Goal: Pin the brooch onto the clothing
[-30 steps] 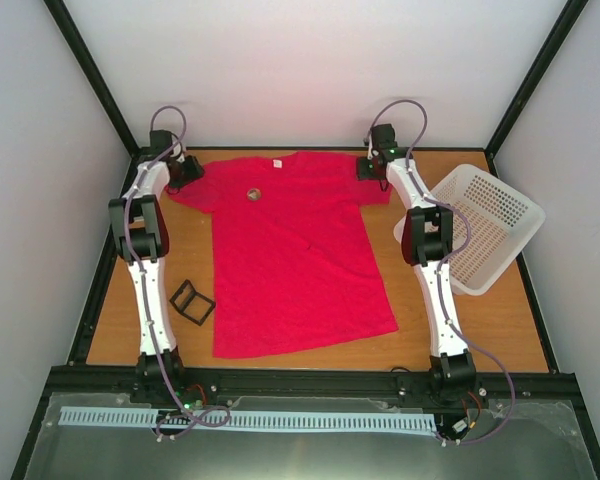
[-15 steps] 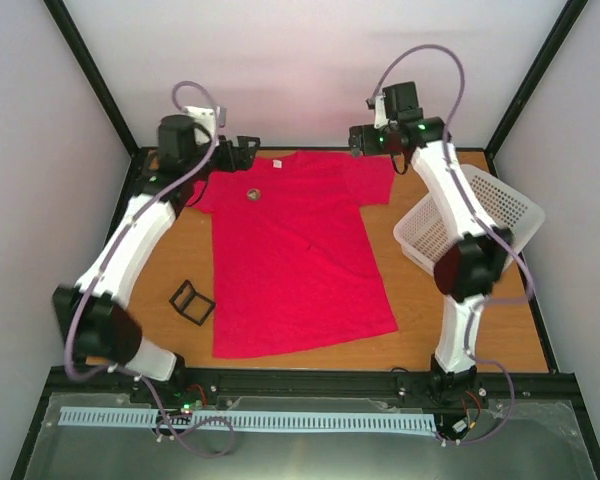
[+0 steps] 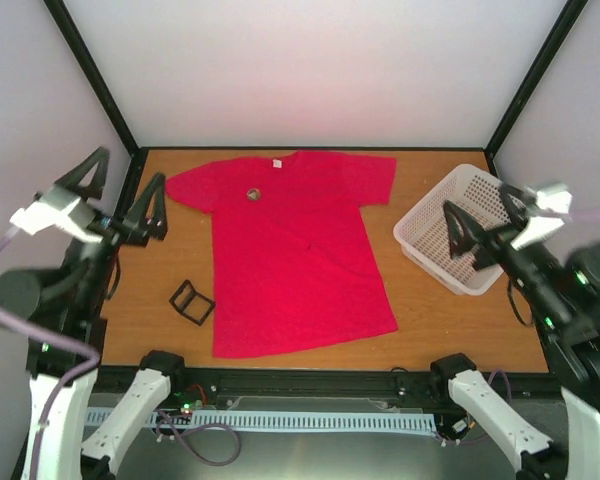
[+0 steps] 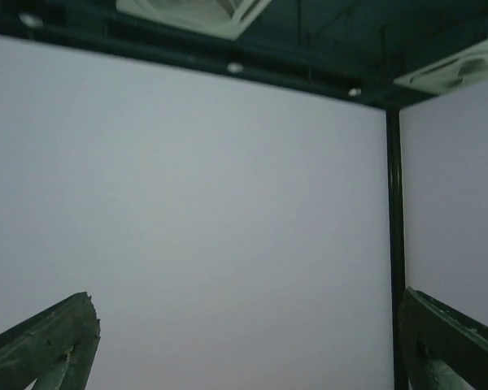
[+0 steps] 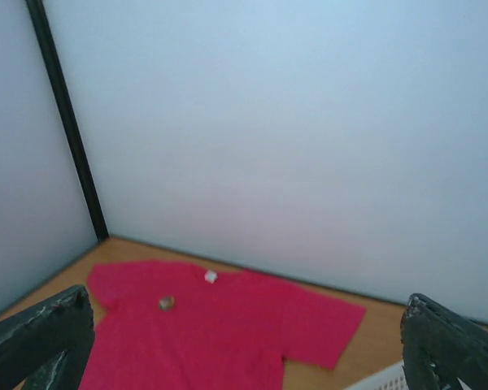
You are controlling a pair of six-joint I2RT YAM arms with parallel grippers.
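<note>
The clothing (image 3: 290, 250) is a crimson T-shirt lying flat on the wooden table, with a white label (image 5: 211, 276) at the neck. The brooch (image 3: 253, 194), a tiny pale round pin, sits on its chest left of the collar. The right wrist view shows the brooch (image 5: 166, 302) on the clothing (image 5: 228, 341) too. My left gripper (image 3: 132, 165) is raised high over the table's left edge, open and empty. My right gripper (image 3: 475, 197) hangs high over the right side, also open and empty. In the left wrist view, the left gripper (image 4: 246, 296) faces only the walls and the dark ceiling.
A small black frame-like case (image 3: 192, 302) lies on the table left of the shirt's hem. A white perforated basket (image 3: 425, 235) stands tilted at the right; its rim (image 5: 382, 380) shows in the right wrist view. Black frame posts and pale walls enclose the table.
Both arms have lifted away from the shirt's shoulders and swung back and up toward the camera. Both grippers opened wide. The shirt and brooch lie where they were.
</note>
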